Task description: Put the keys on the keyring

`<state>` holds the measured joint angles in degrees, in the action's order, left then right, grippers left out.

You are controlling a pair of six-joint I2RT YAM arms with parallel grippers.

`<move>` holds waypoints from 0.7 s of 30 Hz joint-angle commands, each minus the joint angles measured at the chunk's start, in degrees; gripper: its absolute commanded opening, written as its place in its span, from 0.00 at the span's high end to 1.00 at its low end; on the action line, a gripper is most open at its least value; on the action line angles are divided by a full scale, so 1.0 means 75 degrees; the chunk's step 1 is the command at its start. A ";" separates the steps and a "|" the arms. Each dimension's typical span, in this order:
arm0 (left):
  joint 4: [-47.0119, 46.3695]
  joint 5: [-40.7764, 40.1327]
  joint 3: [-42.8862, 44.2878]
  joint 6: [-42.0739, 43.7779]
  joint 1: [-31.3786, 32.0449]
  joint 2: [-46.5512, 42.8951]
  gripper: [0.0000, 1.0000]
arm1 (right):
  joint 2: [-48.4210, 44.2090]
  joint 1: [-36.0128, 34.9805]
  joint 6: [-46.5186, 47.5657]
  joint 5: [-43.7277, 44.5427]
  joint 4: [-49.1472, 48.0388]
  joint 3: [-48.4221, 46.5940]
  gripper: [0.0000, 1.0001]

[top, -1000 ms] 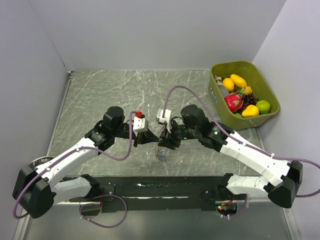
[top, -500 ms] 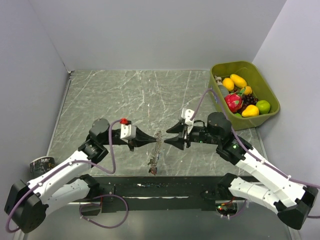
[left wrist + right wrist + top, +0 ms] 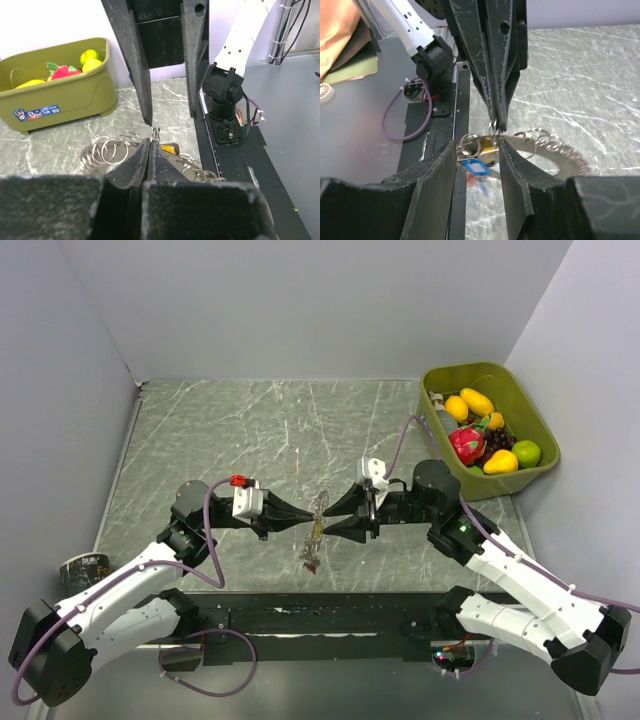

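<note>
Metal keyring point(image 3: 316, 530) at left end effector point(image 3: 302, 523) (near table point(image 3: 250, 430) edge)

surface: grey marble table point(image 3: 250, 430) | on it: green fruit bin point(image 3: 515, 480)

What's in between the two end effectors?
The keyring with its keys, right between the left end effector and the right end effector. The top view shows it best.
</note>
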<state>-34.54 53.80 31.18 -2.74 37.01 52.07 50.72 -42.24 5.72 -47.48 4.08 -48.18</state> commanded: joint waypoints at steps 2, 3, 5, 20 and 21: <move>-0.0586 0.0291 0.0261 -0.0115 0.0033 0.0006 0.99 | 0.0151 -0.0075 -0.0352 0.0062 -0.0871 -0.0080 0.54; -0.0597 0.0291 0.0261 -0.0115 0.0033 0.0006 0.99 | 0.0210 -0.0098 -0.0398 0.0050 -0.0883 -0.0103 0.55; -0.0597 0.0292 0.0261 -0.0115 0.0033 -0.0006 0.99 | 0.0350 -0.0133 -0.0422 0.0038 -0.0930 -0.0149 0.55; -0.0515 0.0326 0.0272 -0.0044 0.0010 -0.0100 0.99 | 0.0562 -0.0251 -0.0528 0.0401 -0.0837 -0.0138 0.80; -0.0515 0.0350 0.0272 -0.0033 0.0010 -0.0099 0.99 | 0.0562 -0.0239 -0.0481 0.0436 -0.0709 -0.0196 0.87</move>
<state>-33.30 55.61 31.18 -2.83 36.95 52.34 56.03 -43.53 1.83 -45.69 -0.32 -48.38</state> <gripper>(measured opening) 0.021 0.219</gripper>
